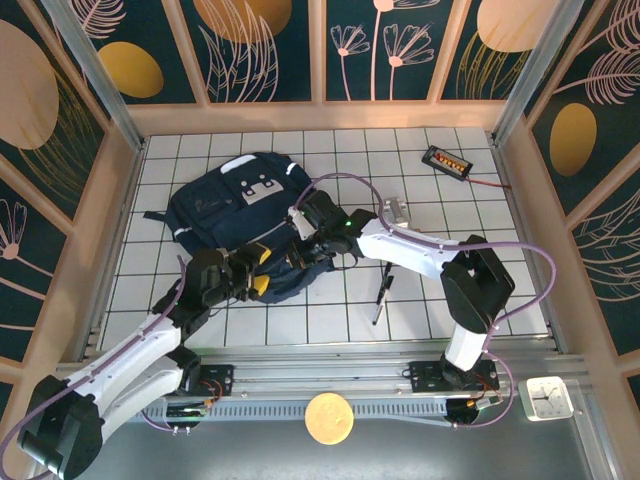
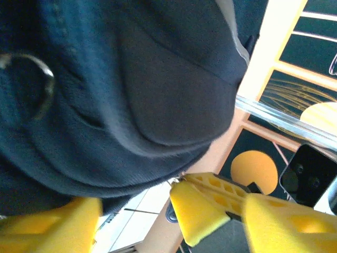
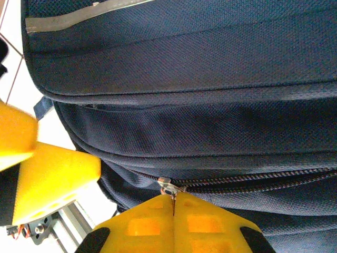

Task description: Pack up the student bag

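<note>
Right gripper (image 3: pixel 174 203), jaws pressed together on the metal zipper pull (image 3: pixel 165 185) of the student bag (image 1: pixel 222 205). Left gripper (image 1: pixel 252 268), jaws apart and holding nothing, sits just beside it at the bag's near edge. The navy bag lies flat on the white tiled table (image 1: pixel 430 300), left of centre.

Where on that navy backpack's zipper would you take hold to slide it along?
On the small metal pull tab at the end of the zipper track. It stands out from the navy backpack's soft fabric, thin and flat, so pinch its two faces, coming in from the bag's outer edge. The right gripper is shut on it just so.
</note>
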You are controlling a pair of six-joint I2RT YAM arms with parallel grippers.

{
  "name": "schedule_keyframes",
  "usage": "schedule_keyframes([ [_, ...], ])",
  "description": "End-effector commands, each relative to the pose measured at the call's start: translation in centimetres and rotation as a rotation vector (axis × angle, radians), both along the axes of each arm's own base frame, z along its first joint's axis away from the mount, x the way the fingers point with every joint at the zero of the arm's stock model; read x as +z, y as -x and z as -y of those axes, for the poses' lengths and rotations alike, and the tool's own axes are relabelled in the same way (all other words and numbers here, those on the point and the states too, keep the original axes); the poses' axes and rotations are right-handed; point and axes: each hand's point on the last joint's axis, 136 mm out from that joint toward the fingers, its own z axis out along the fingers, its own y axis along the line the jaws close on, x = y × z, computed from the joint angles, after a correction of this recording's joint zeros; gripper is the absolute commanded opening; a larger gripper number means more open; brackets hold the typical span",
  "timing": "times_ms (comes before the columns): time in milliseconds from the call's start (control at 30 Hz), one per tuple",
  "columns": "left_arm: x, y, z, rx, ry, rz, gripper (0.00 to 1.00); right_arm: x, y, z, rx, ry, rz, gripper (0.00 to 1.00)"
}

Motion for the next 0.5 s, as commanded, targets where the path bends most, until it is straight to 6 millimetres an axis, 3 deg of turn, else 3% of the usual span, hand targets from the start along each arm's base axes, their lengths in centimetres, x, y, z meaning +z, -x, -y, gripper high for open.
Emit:
schedule_keyframes([
  [0, -1.0, -0.7, -0.7, 0.060, -0.003, 0.019, 0.40, 1.9, 0.5, -0.5, 0.007, -0.045, 0.034, 0.00],
  [100, -3.9, 0.3, -1.3, 0.042, -0.063, -0.023, 0.00, 1.4, 0.2, -0.3, 0.005, -0.017, 0.041, 0.00],
  [200, -5.4, 1.6, -2.4, 0.016, -0.138, -0.031, 0.00, 0.5, -0.6, 0.7, 0.002, 0.043, 0.065, 0.00],
  [300, -5.3, 2.9, -4.1, 0.039, -0.160, -0.023, 0.00, -0.5, -2.4, 3.0, -0.025, 0.104, 0.085, 0.00],
  [467, -7.7, 5.6, -5.9, 0.133, -0.015, -0.067, 0.00, -0.5, -6.6, 7.2, -0.107, 0.137, 0.129, 0.00],
])
